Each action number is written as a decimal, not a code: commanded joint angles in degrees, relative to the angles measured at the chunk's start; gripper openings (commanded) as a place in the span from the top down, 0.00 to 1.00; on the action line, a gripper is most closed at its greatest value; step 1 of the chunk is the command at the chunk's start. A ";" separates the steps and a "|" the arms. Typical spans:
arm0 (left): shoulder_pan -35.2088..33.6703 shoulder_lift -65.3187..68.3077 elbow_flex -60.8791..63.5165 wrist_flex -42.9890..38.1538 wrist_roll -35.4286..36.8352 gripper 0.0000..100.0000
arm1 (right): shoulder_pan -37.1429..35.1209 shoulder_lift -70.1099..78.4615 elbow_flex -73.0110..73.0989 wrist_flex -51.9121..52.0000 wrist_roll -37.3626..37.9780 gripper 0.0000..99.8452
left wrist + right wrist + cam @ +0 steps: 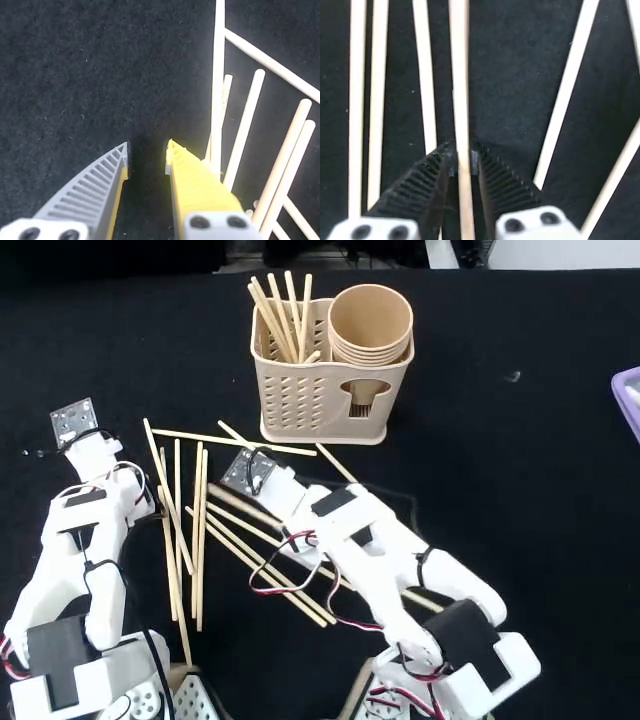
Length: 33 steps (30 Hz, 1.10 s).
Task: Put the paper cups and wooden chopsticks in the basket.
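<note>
Right gripper (463,152), ribbed black, pinches a round wooden chopstick (459,75).

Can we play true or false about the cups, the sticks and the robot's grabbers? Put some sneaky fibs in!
1. The paper cups sit stacked inside the basket. True.
2. The right gripper holds nothing. False: it is shut on a chopstick.
3. The left gripper is open with nothing between its fingers. True.
4. Every chopstick is already in the basket. False: upright chopsticks stand in it, but loose chopsticks lie on the table.
</note>
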 commanded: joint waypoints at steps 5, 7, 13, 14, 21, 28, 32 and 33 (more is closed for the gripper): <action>0.75 -0.44 -0.57 -0.79 0.53 0.87 | 0.53 -8.48 0.75 2.37 0.26 0.99; 0.75 -0.44 -0.57 -0.79 0.53 0.87 | 0.53 -15.08 3.30 3.69 0.44 0.99; 0.75 -0.44 -0.57 -0.79 0.53 0.87 | 0.53 -37.23 10.42 6.86 0.18 0.99; 0.75 -0.44 -0.57 -0.79 0.53 0.87 | 0.53 -40.48 11.65 6.86 0.18 0.99; 0.75 -0.44 -0.57 -0.88 0.53 0.87 | 0.53 -64.22 14.46 13.27 0.09 0.99; 0.75 -0.44 -0.48 -0.79 0.53 0.87 | 4.22 -86.55 5.49 17.58 -6.77 0.99; 0.75 -0.44 -0.40 -0.79 0.53 0.87 | 7.30 -89.19 -1.36 13.45 -9.76 0.99; 0.75 -0.44 -0.22 -0.79 0.53 0.87 | 7.56 -88.75 -2.42 11.87 -10.37 0.99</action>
